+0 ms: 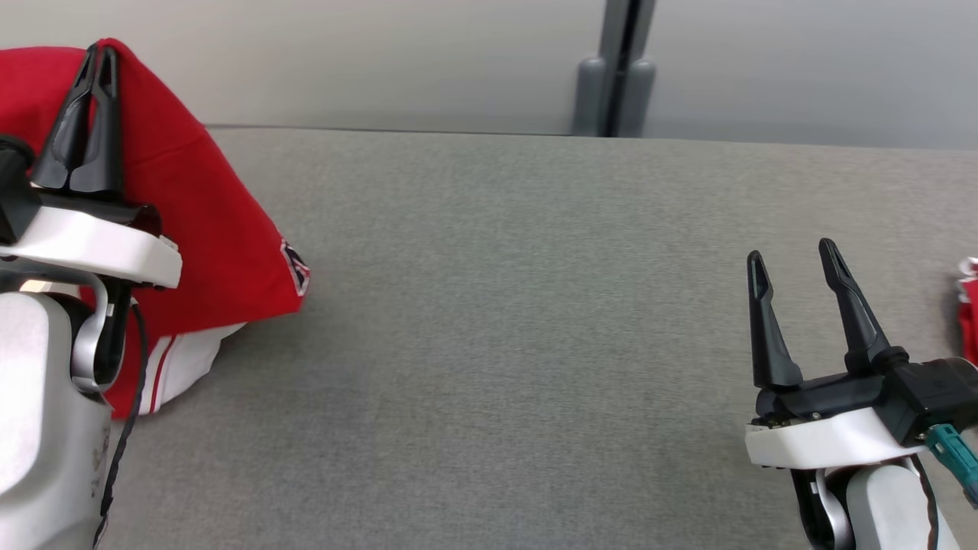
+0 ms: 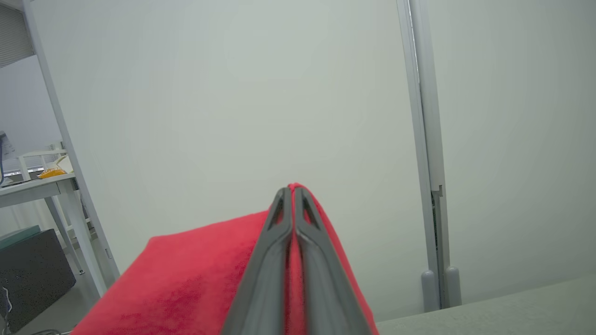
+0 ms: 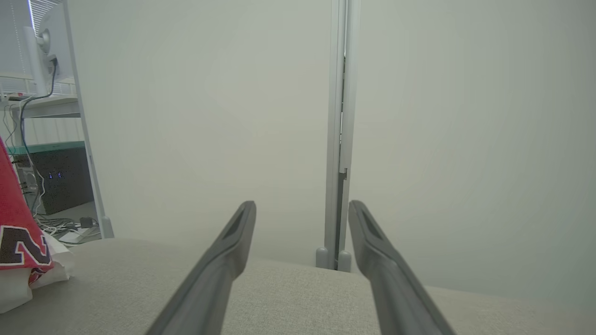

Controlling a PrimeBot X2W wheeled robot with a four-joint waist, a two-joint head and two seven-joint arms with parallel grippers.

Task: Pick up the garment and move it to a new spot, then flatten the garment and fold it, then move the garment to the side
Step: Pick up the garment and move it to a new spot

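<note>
The garment [image 1: 199,221] is red with white trim and a dark printed patch, and it hangs in a peak at the table's far left. My left gripper [image 1: 102,53] is shut on the garment's top fold and holds it raised, with the lower cloth resting on the grey table [image 1: 519,328]. The left wrist view has the two closed fingers [image 2: 279,242] pinching red garment cloth [image 2: 195,279] between them. My right gripper [image 1: 795,256] stands open at the lower right with nothing between its fingers [image 3: 233,242]. The garment's edge [image 3: 18,232] appears at the left of the right wrist view.
Another red and white cloth [image 1: 969,305] peeks in at the table's right edge. A pale partition wall with a grey post [image 1: 615,69] stands behind the table. A side desk [image 2: 32,186] and a dark box [image 2: 28,270] stand off to the left.
</note>
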